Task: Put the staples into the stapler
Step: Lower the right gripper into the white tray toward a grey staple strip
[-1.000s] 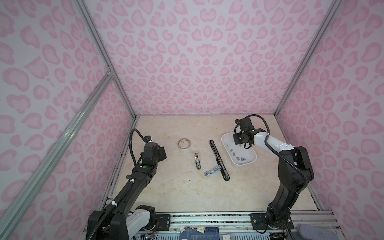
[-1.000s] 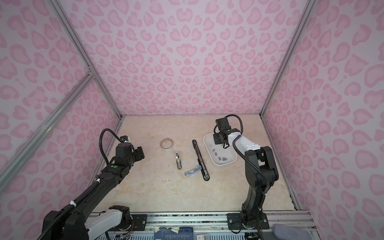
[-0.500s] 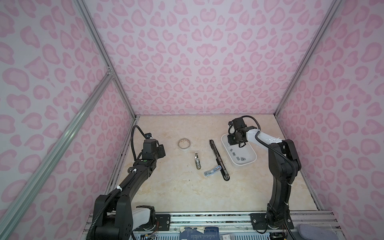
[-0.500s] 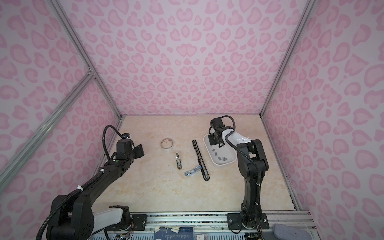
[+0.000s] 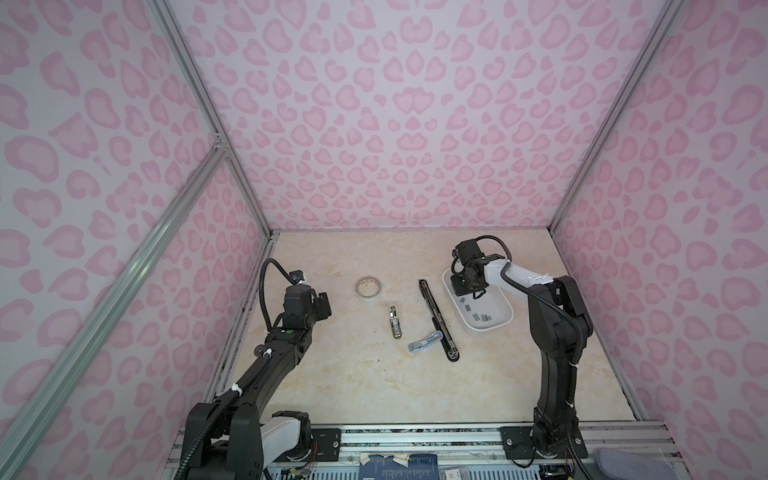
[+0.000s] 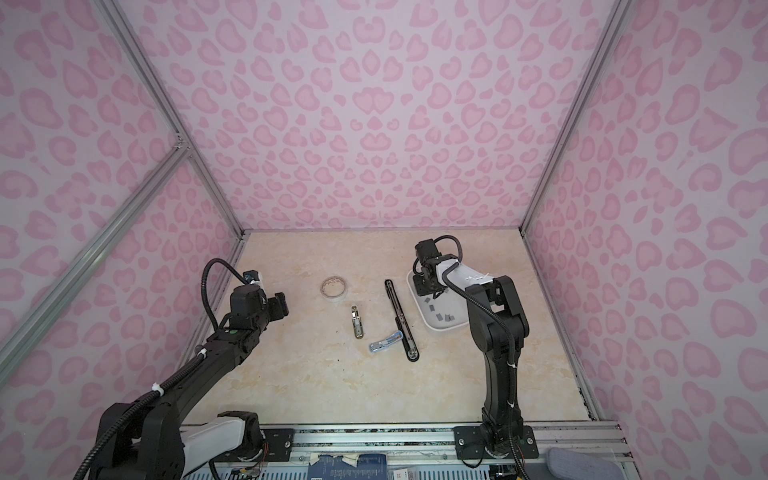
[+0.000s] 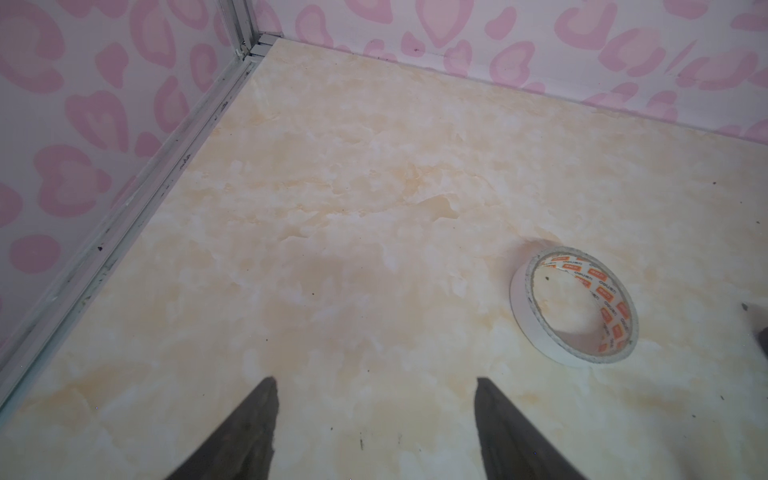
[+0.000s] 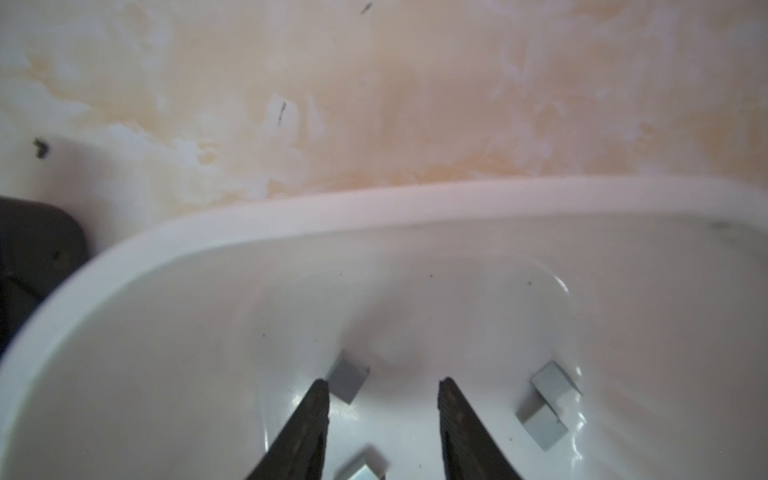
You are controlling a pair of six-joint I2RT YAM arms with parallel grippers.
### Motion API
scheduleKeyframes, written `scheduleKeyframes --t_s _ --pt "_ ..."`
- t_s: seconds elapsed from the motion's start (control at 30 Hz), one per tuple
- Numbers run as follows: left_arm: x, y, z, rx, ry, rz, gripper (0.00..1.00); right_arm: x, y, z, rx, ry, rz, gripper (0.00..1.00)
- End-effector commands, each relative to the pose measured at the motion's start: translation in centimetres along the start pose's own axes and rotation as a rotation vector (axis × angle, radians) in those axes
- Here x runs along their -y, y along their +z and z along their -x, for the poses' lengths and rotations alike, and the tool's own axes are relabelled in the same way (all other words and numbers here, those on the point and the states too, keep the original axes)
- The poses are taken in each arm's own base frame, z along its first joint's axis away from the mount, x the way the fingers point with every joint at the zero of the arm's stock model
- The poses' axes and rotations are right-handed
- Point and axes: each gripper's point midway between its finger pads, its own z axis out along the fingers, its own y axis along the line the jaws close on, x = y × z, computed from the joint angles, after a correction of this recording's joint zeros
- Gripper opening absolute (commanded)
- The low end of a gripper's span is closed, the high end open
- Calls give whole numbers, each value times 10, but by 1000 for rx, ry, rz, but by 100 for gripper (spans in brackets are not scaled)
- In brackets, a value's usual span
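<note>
- My right end effector (image 8: 384, 384) is hovering spread in the white tray (image 8: 374, 203), with staples (image 8: 347, 380) lying right beside one finger (image 8: 307, 424).
- A top view is showing a silver stapler (image 5: 424, 344) out on the tabletop (image 5: 374, 374); my wrist cam isn't.

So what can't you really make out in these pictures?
- Staples in the white tray: too small to count in both top views; the right arm hides the tray's far end.
- One staple strip: cut off by the edge of the blurred right wrist view.
- Dark object: cut off at the left wrist view's edge.
- Long black stapler: open or shut, too small in top views.
</note>
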Motion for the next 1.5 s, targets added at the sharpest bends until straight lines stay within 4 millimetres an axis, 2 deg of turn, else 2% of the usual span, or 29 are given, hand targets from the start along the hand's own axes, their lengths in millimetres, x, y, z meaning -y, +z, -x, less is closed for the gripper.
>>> scheduleKeyframes --t_s 0.0,0.23,0.47,0.63,0.77,0.8,0.93,1.03,1.07,1.3,1.47 --pt "5 -1 8 34 -2 -26 75 6 5 -9 -31 7 -37 45" --pt "5 -1 7 31 0 -30 75 6 1 -9 -13 25 -29 42" --pt "5 -3 7 35 3 -34 75 -5 1 1 18 47 29 48" --pt "6 -4 8 39 5 -37 75 -4 8 3 9 66 24 49" --pt "7 -3 7 37 4 -43 75 -1 17 -5 -21 70 7 49" --pt "7 -3 7 34 5 -43 75 -1 14 5 -2 71 1 48" --pt "9 1 7 24 8 -48 75 4 15 0 -11 72 -24 42" --pt "11 3 6 16 9 -58 74 10 11 4 5 80 -45 39" --pt "12 4 6 13 10 -60 74 12 16 -9 -25 81 -52 38" --pt "11 2 5 14 9 -62 74 15 12 -12 -16 96 -46 35" --pt "12 1 5 16 9 -64 74 8 15 -13 -26 94 -14 32"
